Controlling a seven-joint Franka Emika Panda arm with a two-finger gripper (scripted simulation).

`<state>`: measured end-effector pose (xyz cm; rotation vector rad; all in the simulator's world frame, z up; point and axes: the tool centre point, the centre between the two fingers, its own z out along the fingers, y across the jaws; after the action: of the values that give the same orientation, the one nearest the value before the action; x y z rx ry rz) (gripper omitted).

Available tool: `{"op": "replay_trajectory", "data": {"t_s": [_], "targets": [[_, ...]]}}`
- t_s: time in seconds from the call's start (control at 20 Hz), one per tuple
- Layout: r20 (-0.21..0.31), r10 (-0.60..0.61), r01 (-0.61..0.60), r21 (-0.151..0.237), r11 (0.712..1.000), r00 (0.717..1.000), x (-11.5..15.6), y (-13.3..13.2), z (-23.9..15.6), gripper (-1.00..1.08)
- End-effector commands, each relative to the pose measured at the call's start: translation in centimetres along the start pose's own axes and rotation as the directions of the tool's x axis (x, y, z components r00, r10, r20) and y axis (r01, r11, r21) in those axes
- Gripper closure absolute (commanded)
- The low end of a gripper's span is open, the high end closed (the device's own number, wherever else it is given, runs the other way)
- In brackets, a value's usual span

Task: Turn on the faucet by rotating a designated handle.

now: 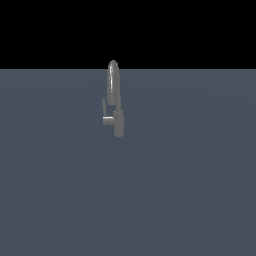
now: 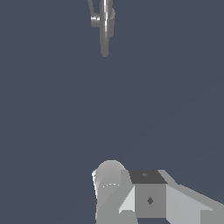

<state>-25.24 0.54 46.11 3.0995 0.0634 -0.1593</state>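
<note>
faucet (image 1: 115, 95): small grey metal tap standing alone mid-bench in the exterior view; tall rounded arched spout on a short cylindrical body.
handle (image 1: 106, 114): thin l-shaped lever on the exterior view's left of the body, a short stub ending in a slim upright rod.
handling: likely rigid, smooth and slippery; the body fixed, only the lever pivoting.
where to hold: probably the slim rod, away from the thick spout.
bench (image 1: 190, 190): flat, matte blue-grey.
claw: fingers not visible; only pale arm housing shows in the wrist view, well apart from the faucet; cannot tell its opening.
</note>
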Motion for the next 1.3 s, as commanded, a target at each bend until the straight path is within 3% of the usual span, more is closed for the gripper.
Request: {"op": "replay_trajectory", "data": {"t_s": [0.0, 0.4, 0.75, 0.95, 1.25], "targets": [[0.000, 0.000, 0.000, 0.000, 1.000, 1.000, 0.0, 0.0, 0.0, 1.08], [-0.035, 0.048, -0.049, -0.017, 0.999, 0.998, 0.2, -0.1, -1.2, 1.08], [-0.124, 0.163, -0.170, -0.052, 0.984, 0.979, 0.6, -0.5, -4.3, 1.08], [-0.199, 0.250, -0.269, -0.072, 0.960, 0.948, 1.0, -1.1, -6.6, 1.08], [-0.324, 0.379, -0.428, -0.092, 0.899, 0.867, 1.8, -2.7, -10.3, 1.08]]}}
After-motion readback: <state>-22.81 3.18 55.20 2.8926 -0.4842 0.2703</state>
